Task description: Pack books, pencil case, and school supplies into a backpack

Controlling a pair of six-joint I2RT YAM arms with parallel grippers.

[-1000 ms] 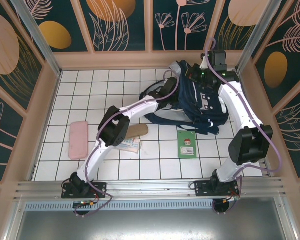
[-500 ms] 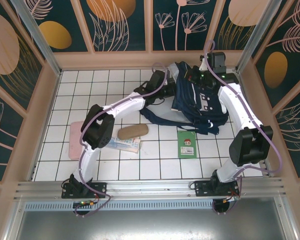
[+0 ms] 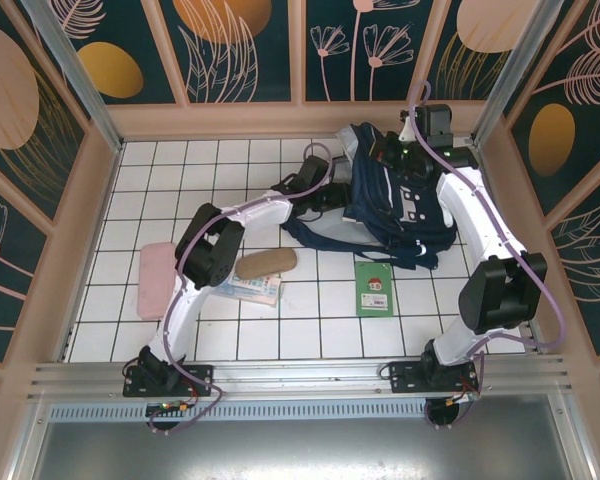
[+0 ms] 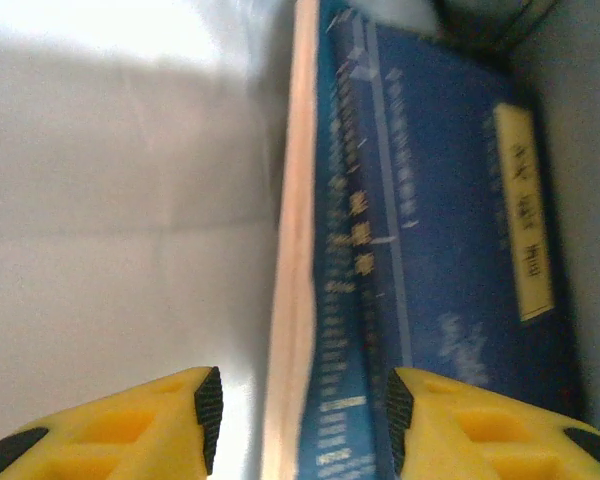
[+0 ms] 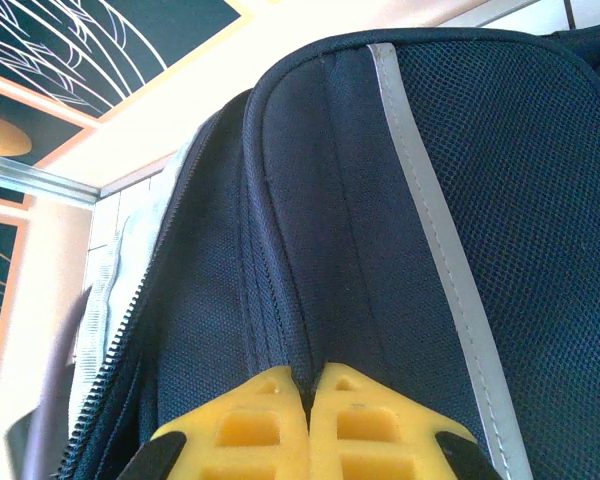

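Well to the left of the backpack [image 3: 390, 212], a pink pencil case [image 3: 157, 280] lies flat on the white-tiled bench [image 3: 180, 190]. Nearer the backpack, off its left front, a clear packet [image 3: 250, 291] and a brown pouch [image 3: 266, 263] lie side by side below the left arm's elbow.

The left pincer [image 4: 302, 405] is at the backpack's left-hand opening. Its jaws stand part-open with nothing clamped. A navy blue book [image 4: 450, 250] with a yellow label lies just beyond the fingertips, against pale lining, and a gap shows between one pad and the book's page edge.

A green booklet [image 3: 375, 288] lies just in front of the backpack. At the backpack's far top, the right pincer [image 5: 310, 385] is closed on a fold of the navy fabric, apparently holding the mouth up.

The likeliest trouble is the book. It seems only partly seated, so a pad dragging on its cover could pull it back out of the backpack. The right pincer's bite is thin, and if the fabric slips the mouth would sag over the opening. The low left elbow could also nudge the pouch and packet.
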